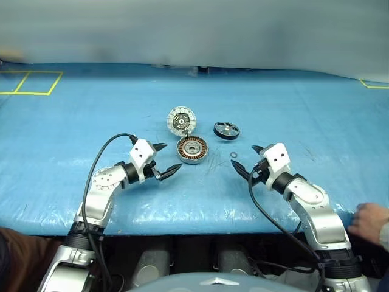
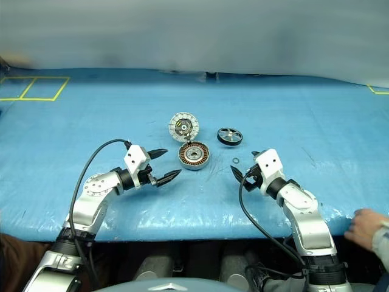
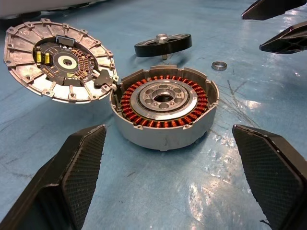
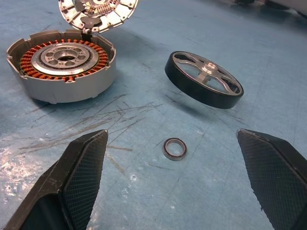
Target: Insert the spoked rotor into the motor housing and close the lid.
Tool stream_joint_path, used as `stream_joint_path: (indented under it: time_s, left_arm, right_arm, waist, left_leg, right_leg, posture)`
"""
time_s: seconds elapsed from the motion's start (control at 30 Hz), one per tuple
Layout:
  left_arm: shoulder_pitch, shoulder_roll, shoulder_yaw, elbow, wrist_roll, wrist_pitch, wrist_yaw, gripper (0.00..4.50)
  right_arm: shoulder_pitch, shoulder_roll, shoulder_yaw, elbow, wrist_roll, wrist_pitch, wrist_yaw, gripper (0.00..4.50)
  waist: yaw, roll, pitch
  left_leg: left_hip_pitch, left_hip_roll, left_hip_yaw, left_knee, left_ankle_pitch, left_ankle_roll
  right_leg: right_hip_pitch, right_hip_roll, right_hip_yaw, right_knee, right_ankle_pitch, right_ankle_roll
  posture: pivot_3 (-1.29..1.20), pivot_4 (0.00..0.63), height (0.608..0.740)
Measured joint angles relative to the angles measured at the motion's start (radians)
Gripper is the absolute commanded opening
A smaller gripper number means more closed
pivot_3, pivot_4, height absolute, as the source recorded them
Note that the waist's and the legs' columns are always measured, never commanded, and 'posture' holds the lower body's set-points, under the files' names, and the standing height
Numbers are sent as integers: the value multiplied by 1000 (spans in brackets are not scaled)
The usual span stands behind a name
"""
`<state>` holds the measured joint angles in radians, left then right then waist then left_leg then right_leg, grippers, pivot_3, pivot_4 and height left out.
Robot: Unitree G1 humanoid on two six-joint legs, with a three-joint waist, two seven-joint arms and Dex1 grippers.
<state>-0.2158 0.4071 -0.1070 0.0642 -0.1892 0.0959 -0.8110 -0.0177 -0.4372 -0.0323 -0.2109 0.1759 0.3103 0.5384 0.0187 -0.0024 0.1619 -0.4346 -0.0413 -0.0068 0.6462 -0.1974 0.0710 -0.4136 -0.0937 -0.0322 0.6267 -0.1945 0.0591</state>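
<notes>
**A:** A blue table covering [image 1: 73, 121] spreads across the whole work surface, scuffed and scratched near its middle. Over its near half, the left gripper [image 1: 163, 159] and the right gripper [image 1: 248, 159] hover with their black fingers spread wide, neither one holding anything. At the table's right corner, a person's hand [image 1: 369, 220] rests on the edge.

**B:** Between the two grippers sits the motor housing [image 1: 192, 149], a round grey cup flat on the covering. The left wrist view brings out its ring of copper windings around a silver hub, detail the head views only hint at.

**A:** The lid [image 1: 180, 120] stands open, joined to the housing's far edge and tilted back. From the left wrist camera its inner face shows a dark circuit board with yellow components; the head views give just a pale segmented disc.

**B:** The spoked rotor [image 1: 227, 129] lies apart from the housing, to its right and slightly farther from the robot. The right wrist view shows it tilted, propped on its shaft, the black rim lifted on one side.

**A:** Smallest of all, a metal ring [image 4: 174, 148] lies flat on the covering, nearer the robot than the rotor, just ahead of the right gripper's fingers [image 4: 72, 184].
</notes>
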Motion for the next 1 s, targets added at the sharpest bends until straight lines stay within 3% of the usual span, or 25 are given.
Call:
stream_joint_path:
  time_s: [0.2, 0.5, 1.0]
  left_arm:
    - [-34, 49, -46, 23, 63, -35, -40, 4500]
    - [-311, 122, -161, 175, 186, -207, -201, 4500]
    - [-794, 21, -335, 831, 322, -481, -523, 4500]
  right_arm:
    - [0, 0, 7, 0, -3, 0, 0, 4484]
    - [14, -1, 28, -37, -3, 8, 8, 4484]
    - [83, 72, 87, -118, -35, -4, -66, 4484]
  waist:
    - [1, 0, 0]
    - [4, 0, 0]
    - [-1, -1, 0]
  left_leg:
    - [0, 0, 0, 0, 0, 0]
    - [-1, 0, 0, 0, 1, 2]
    - [-9, -1, 1, 6, 0, 5]
  right_leg:
    - [0, 0, -1, 0, 0, 0]
    - [0, 3, -1, 0, 0, 0]
    - [-1, 7, -1, 0, 0, 8]
  posture:
    - [0, 150, 740]
    - [0, 150, 740]
    - [0, 150, 740]
